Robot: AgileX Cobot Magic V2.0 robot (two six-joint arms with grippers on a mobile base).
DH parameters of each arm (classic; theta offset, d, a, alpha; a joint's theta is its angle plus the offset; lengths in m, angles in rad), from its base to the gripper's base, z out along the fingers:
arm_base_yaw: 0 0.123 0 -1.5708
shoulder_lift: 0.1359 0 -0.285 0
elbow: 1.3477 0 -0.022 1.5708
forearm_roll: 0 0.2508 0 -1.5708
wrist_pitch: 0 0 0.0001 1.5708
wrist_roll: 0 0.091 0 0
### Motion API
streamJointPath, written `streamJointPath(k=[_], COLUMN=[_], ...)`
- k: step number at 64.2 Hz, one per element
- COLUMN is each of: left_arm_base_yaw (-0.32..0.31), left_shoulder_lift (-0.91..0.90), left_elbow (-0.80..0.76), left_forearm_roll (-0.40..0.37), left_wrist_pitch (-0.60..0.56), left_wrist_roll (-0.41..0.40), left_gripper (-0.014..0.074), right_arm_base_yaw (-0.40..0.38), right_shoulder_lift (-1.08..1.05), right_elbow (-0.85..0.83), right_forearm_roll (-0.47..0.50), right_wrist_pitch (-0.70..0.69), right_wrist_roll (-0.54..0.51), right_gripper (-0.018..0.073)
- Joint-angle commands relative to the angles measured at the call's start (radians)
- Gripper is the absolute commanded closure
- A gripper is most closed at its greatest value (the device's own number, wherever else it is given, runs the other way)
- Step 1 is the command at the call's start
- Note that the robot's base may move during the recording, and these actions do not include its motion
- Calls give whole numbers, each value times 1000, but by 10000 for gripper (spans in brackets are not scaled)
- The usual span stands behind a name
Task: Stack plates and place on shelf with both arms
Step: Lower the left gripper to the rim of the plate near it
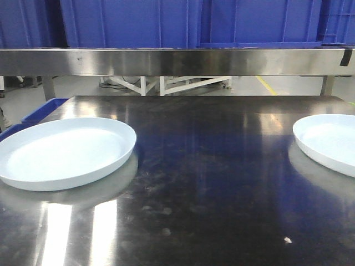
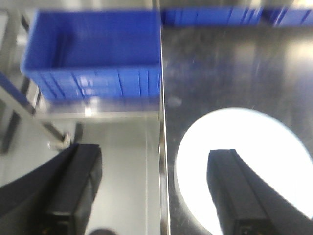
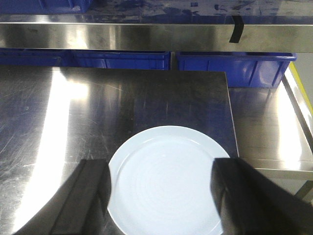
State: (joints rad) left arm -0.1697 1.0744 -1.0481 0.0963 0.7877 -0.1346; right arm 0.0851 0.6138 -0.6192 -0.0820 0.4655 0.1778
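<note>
Left pincer [image 2: 156,196] points down at table [image 1: 211,183] edge, jaws wide, gripping nothing. One finger hangs off edge, other over left plate [image 2: 244,132] below.
Right pincer [image 3: 161,196] tilts forward-down, jaws wide, empty. Right plate [image 3: 166,161] lies beneath, between fingers.
Count: two pincers, two plates, well apart.
Plates lie flat, rims up. Round, no long axis.
</note>
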Motion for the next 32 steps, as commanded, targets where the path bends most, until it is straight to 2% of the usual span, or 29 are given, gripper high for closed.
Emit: streamJointPath(k=[1,16,32], left_arm_base_yaw=[-7,-7,-7], left_shoulder_lift=[50,234,384], left_elbow=[-37,-37,-37], left_forearm_roll=[-3,-5,-64], left_wrist_pitch=[-75,-113,-185], left_wrist_roll=[-23,-25,-25], left_gripper=[60,60,69], right_arm_base_yaw=[3,3,3], right_shoulder_lift=[3,3,3], right_elbow=[-39,-39,-39], right_forearm_roll=[-17,-17,-17], right_wrist_pitch=[-80,-58,-56], right_wrist_roll=[0,0,0], right_gripper=[2,2,2])
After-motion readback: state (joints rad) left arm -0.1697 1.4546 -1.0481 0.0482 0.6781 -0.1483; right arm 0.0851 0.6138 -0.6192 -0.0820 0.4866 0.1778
